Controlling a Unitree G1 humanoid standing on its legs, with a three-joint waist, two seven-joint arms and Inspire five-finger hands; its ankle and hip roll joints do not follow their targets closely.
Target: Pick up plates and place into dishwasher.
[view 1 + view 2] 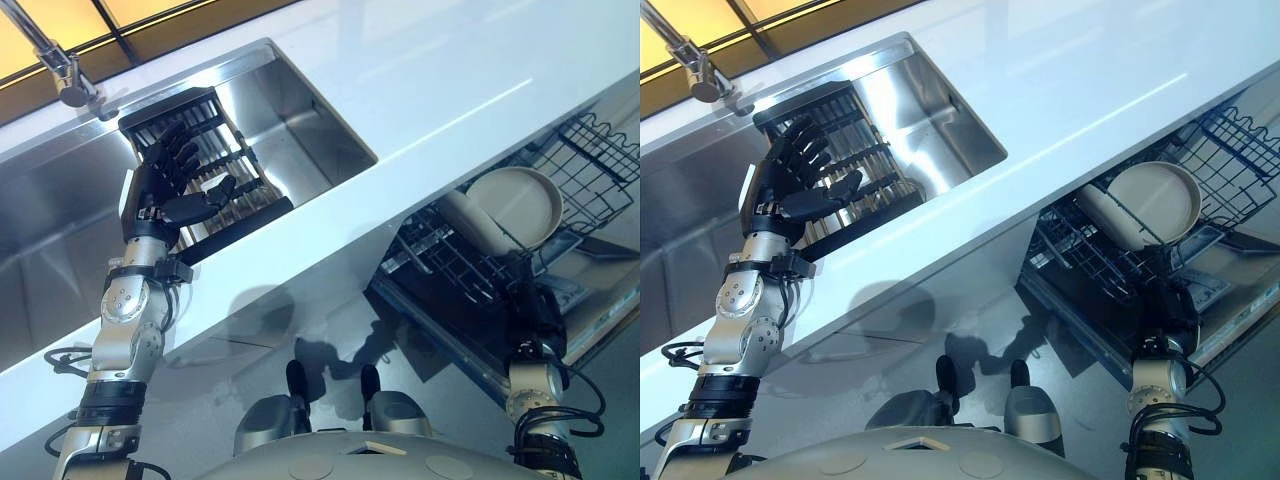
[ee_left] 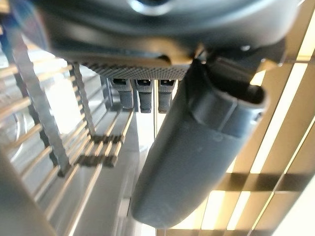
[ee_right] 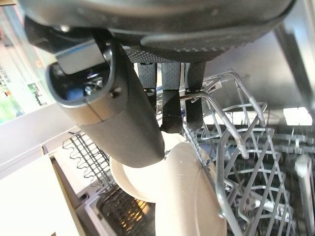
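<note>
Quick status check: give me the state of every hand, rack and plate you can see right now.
left hand: open, fingers spread over the sink rack, holding nothing
right hand: down at the dishwasher rack, grip unclear
plates: two, standing on edge in the dishwasher rack
dishwasher rack: pulled out
sink rack: sitting in the sink, no plates visible
faucet: no water running

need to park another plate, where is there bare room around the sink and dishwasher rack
Free: the white counter between the sink and the dishwasher rack, and the sink floor beside the black dish rack. The far rack wires past the cream plates look empty. Crowded: the left robot hand over the dish rack, and the right robot hand by the plates.
</note>
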